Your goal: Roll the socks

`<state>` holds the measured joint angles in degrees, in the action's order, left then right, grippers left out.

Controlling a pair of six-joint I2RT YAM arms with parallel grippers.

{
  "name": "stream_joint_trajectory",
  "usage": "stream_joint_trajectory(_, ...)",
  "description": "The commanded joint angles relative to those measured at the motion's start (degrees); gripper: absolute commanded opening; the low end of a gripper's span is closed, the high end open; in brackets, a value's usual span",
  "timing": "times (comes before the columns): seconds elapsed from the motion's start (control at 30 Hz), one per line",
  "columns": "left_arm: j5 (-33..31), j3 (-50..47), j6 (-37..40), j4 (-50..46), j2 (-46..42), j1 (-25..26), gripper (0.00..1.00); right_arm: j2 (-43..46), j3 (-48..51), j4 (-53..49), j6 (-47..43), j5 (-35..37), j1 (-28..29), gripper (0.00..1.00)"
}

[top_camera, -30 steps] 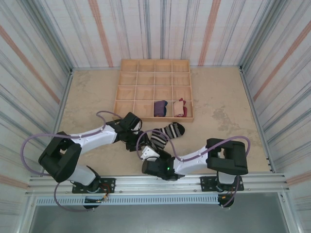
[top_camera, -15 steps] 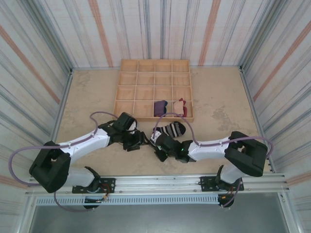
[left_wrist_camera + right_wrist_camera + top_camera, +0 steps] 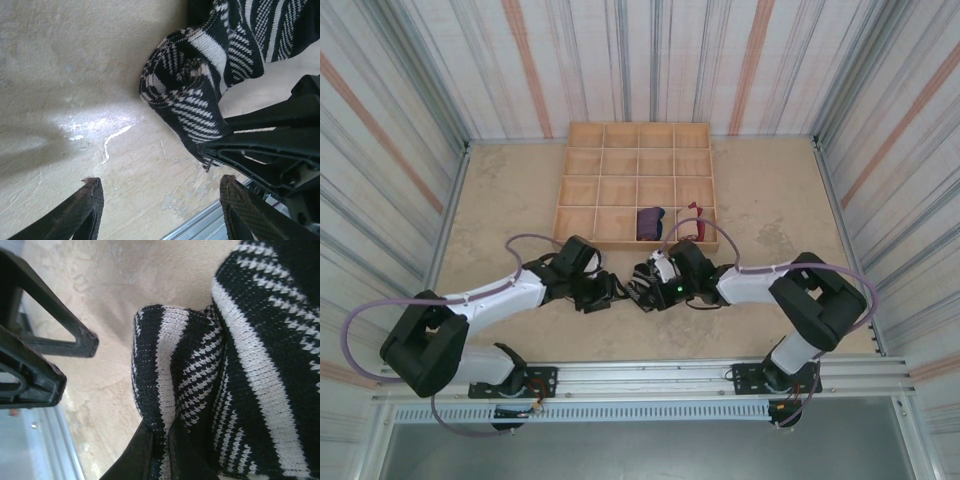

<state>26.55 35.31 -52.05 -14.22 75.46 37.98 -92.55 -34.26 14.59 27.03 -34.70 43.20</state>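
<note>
Where the striped sock (image 3: 640, 291) lay stretched out a second ago: it is now bunched into a small wad at lower centre of the overhead view. It sits on the table (image 3: 770, 200) just below the tray (image 3: 582, 190), largely under the right gripper (image 3: 646, 288).
Right arm: as before, it reaches left across the lower centre.
Right gripper fingers: clenched on a fold of the striped sock. In the right wrist view the knit is pinched between them at the bottom edge (image 3: 162, 440).
Left arm: its elbow has slid toward the left edge, while its gripper sits nearly where it was.
Left gripper (image 3: 610, 291): released, fingers spread with nothing between them. In the left wrist view the wad lies above and beyond the fingertips (image 3: 92, 200), not touching them.
Tray: wooden, four by four compartments, upper centre of the overhead view, unmoved.
Bottom row, third compartment from the left: the purple sock (image 3: 650, 222), as before.
Bottom row, rightmost compartment: the tan sock (image 3: 693, 222) with red on it, as before.
</note>
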Motion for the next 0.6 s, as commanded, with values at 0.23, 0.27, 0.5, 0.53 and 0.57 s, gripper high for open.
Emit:
stream_joint_trajectory(0.23,-4.9,-1.6,-1.7,9.5,0.3,0.3,0.61,-10.6,-0.2,8.5,14.0,-11.7,-6.8,0.00)
stream_joint_trajectory(0.27,-5.2,-1.4,-1.6,9.9,0.7,0.3,0.60,-11.1,0.3,10.4,15.2,-12.2,-7.2,0.00)
stream_joint_trajectory(0.5,-6.9,0.4,-1.2,13.3,5.8,0.3,0.52,-14.7,1.7,16.7,21.8,-13.2,-10.1,0.00)
stream_joint_trajectory(0.53,-6.9,0.7,-1.5,14.0,6.9,0.3,0.52,-15.5,2.1,18.3,23.0,-13.6,-10.7,0.00)
stream_joint_trajectory(0.57,-7.0,0.9,-1.6,14.7,7.6,0.3,0.52,-16.3,2.3,19.8,23.9,-14.0,-11.2,0.00)
